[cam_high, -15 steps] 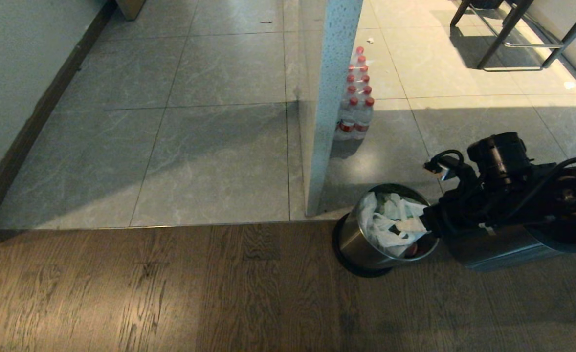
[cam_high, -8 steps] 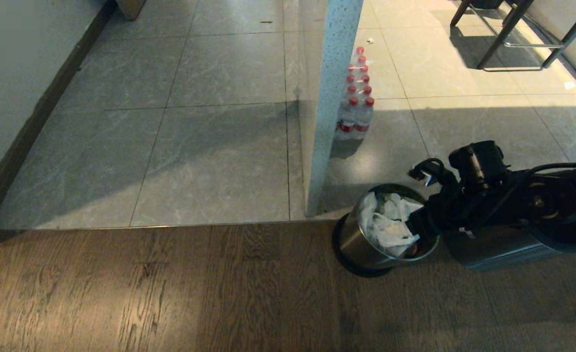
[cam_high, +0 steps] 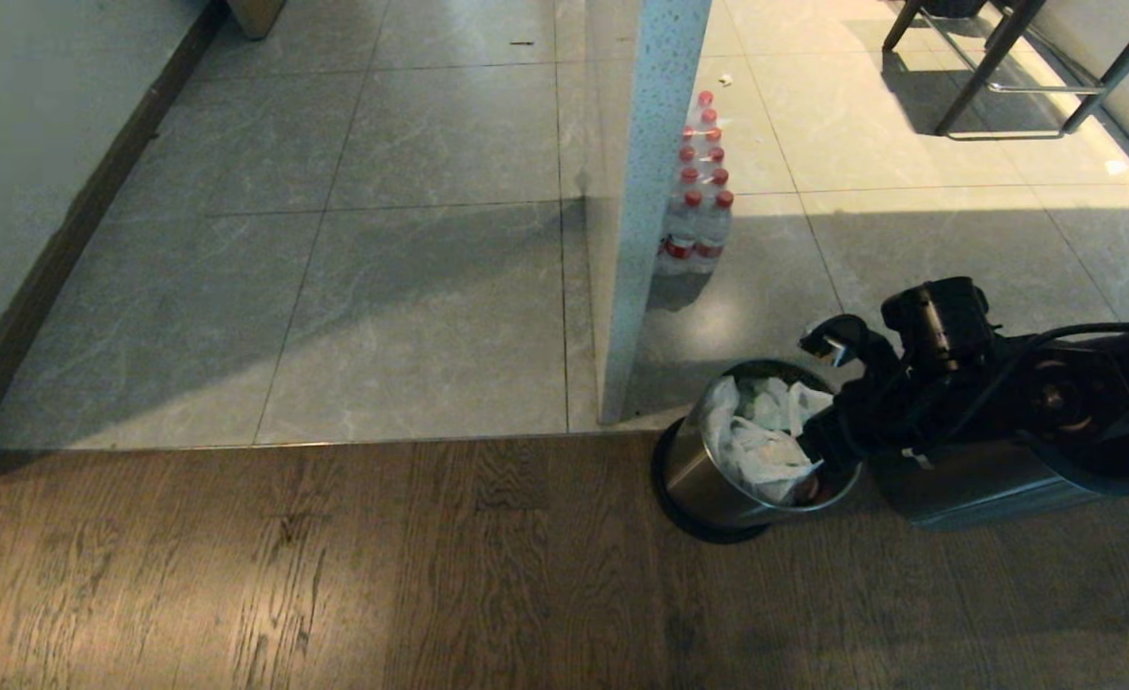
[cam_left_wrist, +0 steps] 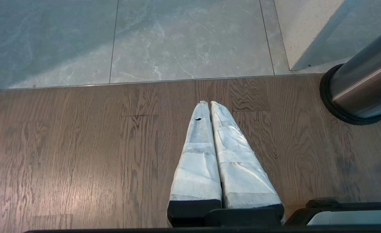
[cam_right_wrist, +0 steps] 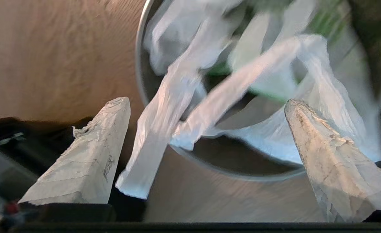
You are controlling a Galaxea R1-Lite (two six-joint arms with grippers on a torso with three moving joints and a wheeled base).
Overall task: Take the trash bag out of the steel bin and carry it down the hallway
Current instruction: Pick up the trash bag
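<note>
On the wood-plank floor (cam_high: pixel 334 575), right beside the seam where it meets the grey tiles (cam_high: pixel 411 316), stands the steel bin (cam_high: pixel 708 484), tilted in the head view so its open mouth faces up and toward the robot's right. Black base ring rests on the planks; bin sits just in front of the foot of a pale speckled pillar (cam_high: pixel 641 211). Trash bag (cam_high: pixel 761 450) is still inside the bin: crinkled white plastic bunched at the mouth, a bit of red showing low near the rim.

Right gripper (cam_right_wrist: pixel 206 103) is at the bin's right rim, arm reaching in from the right edge of the head view. Jaws spread wide, nothing clamped. In the right wrist view its two taped fingers (cam_right_wrist: pixel 90 155) stand far apart, with two loose white strips of the bag hanging over the rim between them; whether either strip touches a finger cannot be told, and that view is smeared.

Left gripper (cam_left_wrist: pixel 206 103) hangs over bare planks, fingers pressed together, empty, with the bin's base off to one side of it.

A pack of red-capped water bottles (cam_high: pixel 699 192) stands on the tiles behind the pillar. Dark chair legs (cam_high: pixel 996 67) at the far right corner of the tiles, in a sunlit patch.
</note>
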